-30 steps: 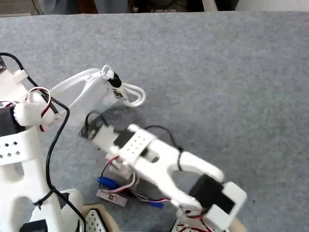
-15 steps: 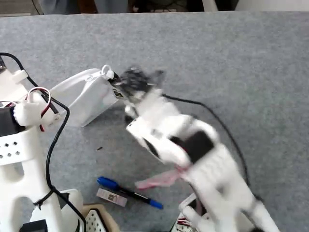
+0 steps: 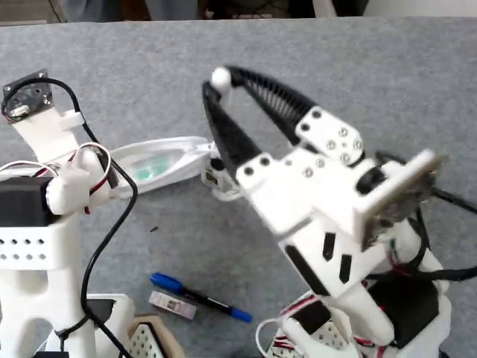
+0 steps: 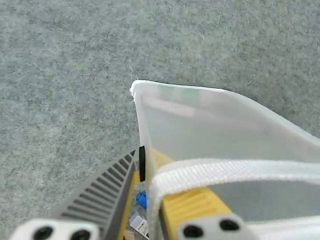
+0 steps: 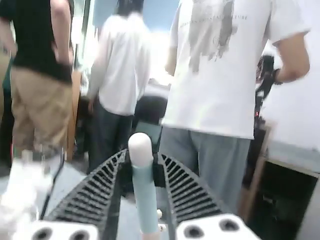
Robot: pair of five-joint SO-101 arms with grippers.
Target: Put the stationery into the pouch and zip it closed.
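The translucent white pouch [image 3: 160, 160] is held up off the grey table, mouth edge toward the high camera. In the left wrist view the pouch [image 4: 210, 125] and its white strap [image 4: 225, 170] pass between the fingers of my left gripper [image 4: 142, 165], which is shut on them. My right gripper [image 3: 218, 83] is raised high over the table beside the pouch. It is shut on a pale blue pen with a white cap [image 5: 141, 175], and the cap [image 3: 220, 77] sticks out past the black fingertips. A blue pen [image 3: 197, 297] lies on the table near the front.
A small pale eraser-like block [image 3: 173, 305] lies against the blue pen. The left arm's base [image 3: 37, 246] stands at the front left, the right arm's body [image 3: 350, 224] at the front right. Open grey table stretches behind and to the right.
The right arm rose from the table near the blue pen and swung up beside the pouch with the pale blue pen. The left arm lifted and tipped the pouch.
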